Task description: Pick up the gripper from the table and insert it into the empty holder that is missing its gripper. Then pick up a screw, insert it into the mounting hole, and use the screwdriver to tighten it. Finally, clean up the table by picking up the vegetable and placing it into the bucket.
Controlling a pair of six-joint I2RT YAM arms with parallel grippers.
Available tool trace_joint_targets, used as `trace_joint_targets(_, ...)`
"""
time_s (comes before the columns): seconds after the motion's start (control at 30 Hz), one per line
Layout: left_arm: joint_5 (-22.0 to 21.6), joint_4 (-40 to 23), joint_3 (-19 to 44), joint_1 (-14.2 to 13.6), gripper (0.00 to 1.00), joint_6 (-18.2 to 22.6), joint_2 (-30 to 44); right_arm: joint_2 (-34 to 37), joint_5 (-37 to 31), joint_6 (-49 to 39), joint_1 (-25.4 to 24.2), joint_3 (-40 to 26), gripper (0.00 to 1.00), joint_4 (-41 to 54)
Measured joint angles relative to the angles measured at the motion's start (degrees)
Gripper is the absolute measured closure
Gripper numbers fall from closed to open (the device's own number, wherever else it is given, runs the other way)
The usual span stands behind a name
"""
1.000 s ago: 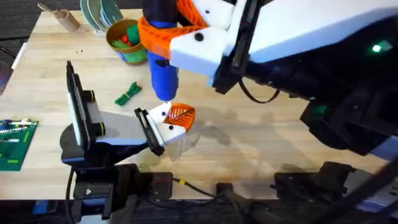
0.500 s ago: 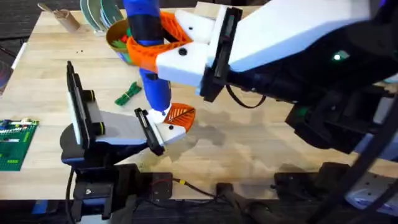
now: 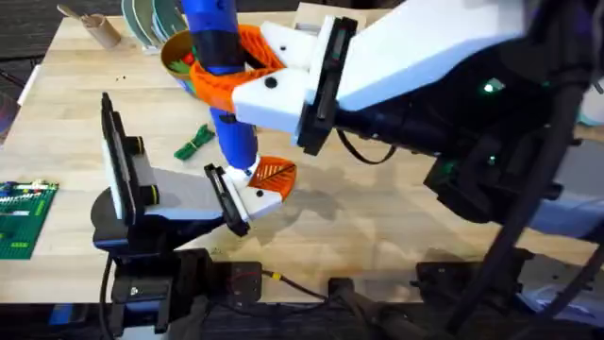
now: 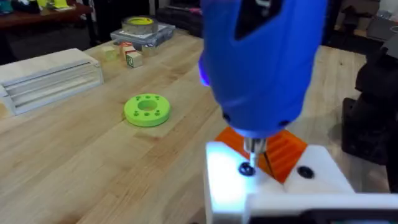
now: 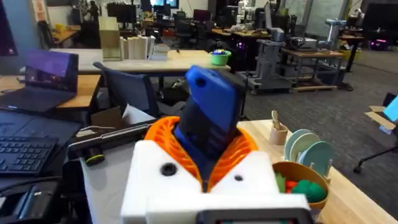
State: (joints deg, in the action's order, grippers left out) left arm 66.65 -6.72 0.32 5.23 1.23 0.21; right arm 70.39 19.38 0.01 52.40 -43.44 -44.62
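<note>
The landmark for all positions is the holder (image 3: 257,195), the white angular finger base sitting near the front centre of the table in the overhead view. To its left stands the left arm, whose left gripper (image 3: 226,200) has the holder as the white base of its finger. Behind and to the left of the holder, the vegetable (image 3: 194,142) lies flat on the wood, well apart from both arms. Farther back on that same side, the bucket (image 3: 179,59) stands with its yellow rim partly covered by the right arm; the right wrist view shows red and green items inside it. Directly above the holder, the screwdriver (image 3: 226,90) is held upright, tip down. In the left wrist view its metal bit (image 4: 253,148) meets a dark screw head (image 4: 246,168) on the holder's white top face. The gripper (image 3: 275,173), the orange ribbed wedge, sits seated on the holder, just right of the bit. The right gripper (image 3: 247,64) is clamped around the blue screwdriver body, its orange ribbed pads (image 5: 239,152) pressing both sides of the housing. The right arm extends from there toward the right of the holder.
</note>
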Motion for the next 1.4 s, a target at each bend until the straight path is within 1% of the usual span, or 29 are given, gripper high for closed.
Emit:
trace_joint_targets(0.2,0.0,0.0,0.0,0.0,0.991,0.0,0.0,0.0,0.0,-0.7,0.0,0.0,0.971,1.4)
trace_joint_targets(1.2,0.0,0.0,0.0,0.0,0.991,-0.2,0.0,0.9,0.0,-1.6,0.0,0.0,0.971,0.5)
trace_joint_targets(1.27,0.0,0.0,0.0,0.0,0.991,-0.2,0.0,1.0,0.0,-1.5,-0.1,0.0,0.971,-1.0)
trace_joint_targets(1.4,0.0,0.0,0.0,0.0,0.991,-0.2,0.0,0.7,0.0,-1.5,-1.5,0.0,0.971,-8.0)
